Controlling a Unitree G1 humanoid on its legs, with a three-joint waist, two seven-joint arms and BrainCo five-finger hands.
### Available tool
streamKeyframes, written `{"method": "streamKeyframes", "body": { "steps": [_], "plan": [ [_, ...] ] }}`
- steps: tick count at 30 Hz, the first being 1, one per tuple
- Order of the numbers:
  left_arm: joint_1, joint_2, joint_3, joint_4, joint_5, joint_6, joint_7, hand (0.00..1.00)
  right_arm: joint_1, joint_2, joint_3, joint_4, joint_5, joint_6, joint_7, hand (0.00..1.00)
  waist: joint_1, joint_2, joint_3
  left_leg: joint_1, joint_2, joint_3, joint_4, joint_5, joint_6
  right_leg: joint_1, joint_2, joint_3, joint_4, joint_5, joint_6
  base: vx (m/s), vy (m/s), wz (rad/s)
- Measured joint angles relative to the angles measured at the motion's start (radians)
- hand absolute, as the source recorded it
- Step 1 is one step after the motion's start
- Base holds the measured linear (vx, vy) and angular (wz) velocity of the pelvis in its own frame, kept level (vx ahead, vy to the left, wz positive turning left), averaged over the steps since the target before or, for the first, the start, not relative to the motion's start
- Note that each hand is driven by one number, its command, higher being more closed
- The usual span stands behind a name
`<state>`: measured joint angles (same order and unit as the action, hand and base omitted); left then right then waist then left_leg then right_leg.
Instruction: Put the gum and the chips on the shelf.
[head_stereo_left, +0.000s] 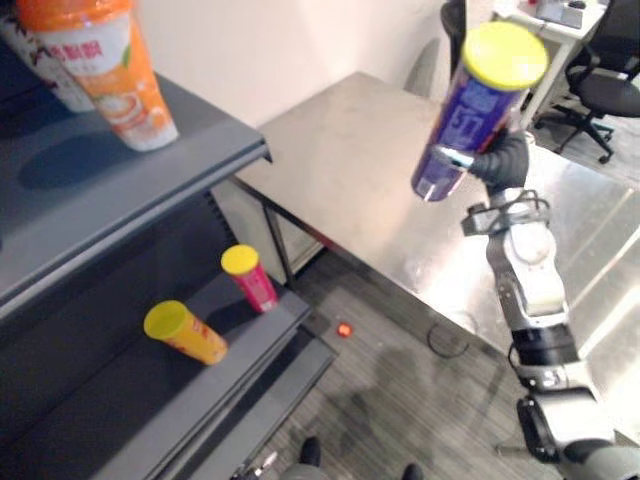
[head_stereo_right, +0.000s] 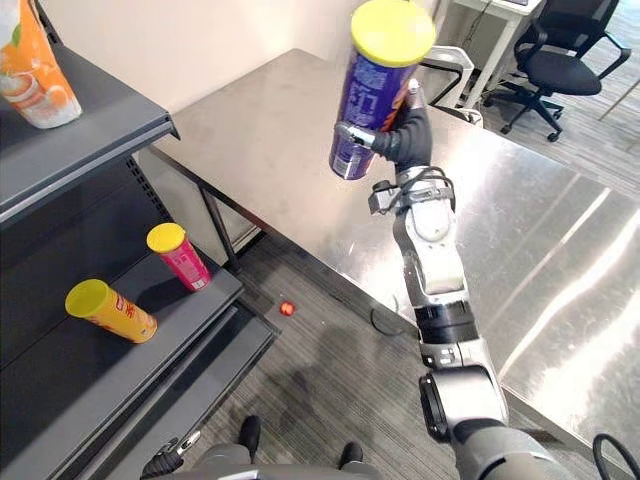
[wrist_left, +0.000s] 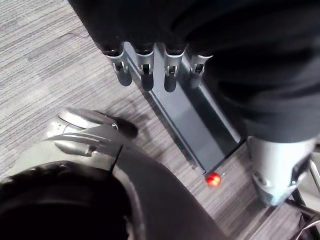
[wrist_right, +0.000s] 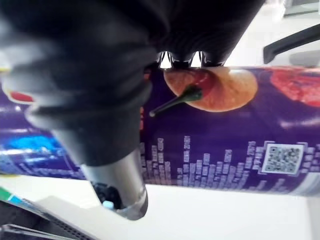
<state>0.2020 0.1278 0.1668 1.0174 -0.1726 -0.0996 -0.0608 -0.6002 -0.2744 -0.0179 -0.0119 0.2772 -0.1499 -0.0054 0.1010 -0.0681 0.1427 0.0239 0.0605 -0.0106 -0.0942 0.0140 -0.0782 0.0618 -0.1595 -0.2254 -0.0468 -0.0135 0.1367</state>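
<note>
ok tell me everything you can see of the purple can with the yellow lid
A tall purple cylindrical can with a yellow plastic lid on top, a silvery bottom rim and a printed label showing food and small text. It leans slightly, lid up, held in the air by the right hand, curled round its lower half.

Looks like an office lab staged as a shop: dark shelf (head_stereo_left: 120, 185) left, stocked with snack cans (head_stereo_left: 186, 334), steel bench (head_stereo_left: 350, 170), office chair (head_stereo_left: 612, 90) and white desk (head_stereo_left: 550, 32) far right.
</note>
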Motion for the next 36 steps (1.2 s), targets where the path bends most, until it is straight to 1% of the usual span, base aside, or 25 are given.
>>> {"method": "streamKeyframes", "body": {
  "steps": [3, 6, 8, 11, 14, 18, 19, 24, 27, 30, 32, 33, 34, 35, 36],
  "plan": [
    [0.007, 0.002, 0.010, 0.004, 0.014, 0.000, 0.005, 0.00, 0.080, 0.002, -0.035, -0.086, 0.000, -0.027, -0.002, 1.00, -0.016, -0.007, -0.011, 0.003, 0.002, 0.009, 0.000, 0.001, 0.000, -0.006, 0.001, 0.013, 0.006, 0.000, 0.000, -0.06, -0.005, -0.12],
    [0.008, 0.002, 0.019, 0.007, 0.031, 0.000, 0.009, 0.00, 0.154, 0.004, -0.079, -0.143, 0.001, -0.037, -0.003, 1.00, -0.016, -0.014, -0.023, 0.015, 0.003, 0.023, 0.000, 0.000, 0.000, -0.006, 0.003, 0.023, 0.010, 0.000, 0.000, -0.04, -0.005, -0.14],
    [0.014, 0.004, 0.022, 0.010, 0.040, 0.000, 0.012, 0.00, 0.221, 0.020, -0.120, -0.191, 0.007, -0.047, -0.008, 1.00, -0.024, -0.017, -0.040, 0.016, 0.004, 0.027, 0.000, 0.001, 0.000, -0.008, 0.004, 0.034, 0.012, 0.000, 0.000, -0.04, -0.005, -0.09],
    [0.023, 0.003, 0.027, 0.016, 0.040, 0.000, 0.015, 0.00, 0.281, 0.023, -0.134, -0.222, 0.007, -0.060, -0.007, 1.00, -0.037, -0.018, -0.056, 0.020, 0.004, 0.031, 0.000, 0.001, -0.001, -0.008, 0.004, 0.041, 0.014, 0.000, 0.000, -0.03, -0.004, -0.06],
    [0.027, 0.003, 0.028, 0.016, 0.040, -0.001, 0.015, 0.00, 0.348, 0.024, -0.146, -0.264, 0.009, -0.064, 0.001, 1.00, -0.043, -0.019, -0.060, 0.030, 0.005, 0.044, 0.000, 0.001, -0.001, -0.006, 0.005, 0.054, 0.016, 0.000, -0.001, -0.03, -0.003, -0.12],
    [0.036, 0.003, 0.029, 0.018, 0.041, -0.001, 0.015, 0.00, 0.429, 0.052, -0.199, -0.303, 0.023, -0.068, 0.016, 1.00, -0.047, -0.021, -0.082, 0.034, 0.005, 0.055, 0.000, -0.001, -0.003, -0.008, 0.006, 0.064, 0.016, 0.000, -0.001, -0.01, 0.000, -0.07],
    [0.037, 0.003, 0.030, 0.018, 0.042, -0.001, 0.014, 0.00, 0.445, 0.054, -0.210, -0.310, 0.040, -0.068, 0.017, 1.00, -0.049, -0.022, -0.085, 0.036, 0.005, 0.055, 0.000, -0.001, -0.003, -0.007, 0.006, 0.065, 0.016, 0.000, -0.001, 0.00, 0.000, 0.00],
    [0.043, 0.003, 0.037, 0.019, 0.060, -0.001, 0.012, 0.00, 0.525, 0.060, -0.255, -0.352, 0.048, -0.072, 0.038, 1.00, -0.067, -0.021, -0.093, 0.050, 0.006, 0.060, 0.000, -0.002, -0.005, -0.002, 0.006, 0.070, 0.026, 0.000, -0.001, -0.02, -0.003, -0.05],
    [0.047, 0.001, 0.038, 0.019, 0.060, -0.001, 0.011, 0.00, 0.565, 0.077, -0.257, -0.371, 0.049, -0.073, 0.040, 1.00, -0.070, -0.017, -0.100, 0.053, 0.006, 0.060, 0.000, -0.002, -0.005, -0.003, 0.005, 0.070, 0.034, -0.001, -0.002, -0.01, -0.001, 0.00],
    [0.048, -0.004, 0.051, 0.019, 0.058, -0.001, 0.008, 0.00, 0.604, 0.118, -0.256, -0.371, 0.053, -0.073, 0.038, 1.00, -0.072, -0.014, -0.099, 0.057, 0.006, 0.047, 0.005, -0.007, -0.011, -0.008, 0.000, 0.061, 0.079, -0.026, -0.005, -0.04, -0.008, 0.12],
    [0.048, -0.008, 0.066, 0.018, 0.056, -0.001, 0.007, 0.00, 0.614, 0.142, -0.237, -0.369, 0.054, -0.073, 0.038, 1.00, -0.070, -0.011, -0.095, 0.034, 0.005, 0.021, 0.061, -0.030, -0.013, -0.015, -0.012, 0.040, 0.142, -0.063, -0.006, -0.05, -0.015, 0.34],
    [0.047, -0.011, 0.076, 0.018, 0.056, -0.001, 0.007, 0.00, 0.614, 0.145, -0.218, -0.369, 0.056, -0.073, 0.039, 1.00, -0.069, -0.006, -0.091, 0.018, 0.004, 0.006, 0.088, -0.041, -0.014, -0.019, -0.016, 0.029, 0.164, -0.079, -0.007, -0.08, -0.035, 0.55],
    [0.047, -0.015, 0.083, 0.015, 0.055, -0.001, 0.007, 0.00, 0.614, 0.149, -0.181, -0.369, 0.058, -0.074, 0.041, 1.00, -0.068, 0.000, -0.087, -0.019, 0.005, -0.030, 0.133, -0.057, -0.018, -0.019, -0.015, -0.003, 0.184, -0.094, -0.013, -0.08, -0.042, 0.59],
    [0.046, -0.016, 0.088, 0.014, 0.053, -0.001, 0.006, 0.00, 0.613, 0.153, -0.166, -0.369, 0.063, -0.074, 0.043, 1.00, -0.067, 0.001, -0.085, -0.036, 0.005, -0.044, 0.149, -0.058, -0.021, -0.020, -0.013, -0.020, 0.189, -0.098, -0.017, -0.08, -0.067, 0.85],
    [0.041, -0.017, 0.096, 0.012, 0.032, -0.002, 0.005, 0.00, 0.613, 0.163, -0.141, -0.369, 0.085, -0.075, 0.045, 1.00, -0.066, 0.004, -0.082, -0.073, 0.006, -0.090, 0.174, -0.055, -0.024, -0.021, -0.005, -0.062, 0.192, -0.101, -0.023, -0.06, -0.061, 0.78]
  ]
}}
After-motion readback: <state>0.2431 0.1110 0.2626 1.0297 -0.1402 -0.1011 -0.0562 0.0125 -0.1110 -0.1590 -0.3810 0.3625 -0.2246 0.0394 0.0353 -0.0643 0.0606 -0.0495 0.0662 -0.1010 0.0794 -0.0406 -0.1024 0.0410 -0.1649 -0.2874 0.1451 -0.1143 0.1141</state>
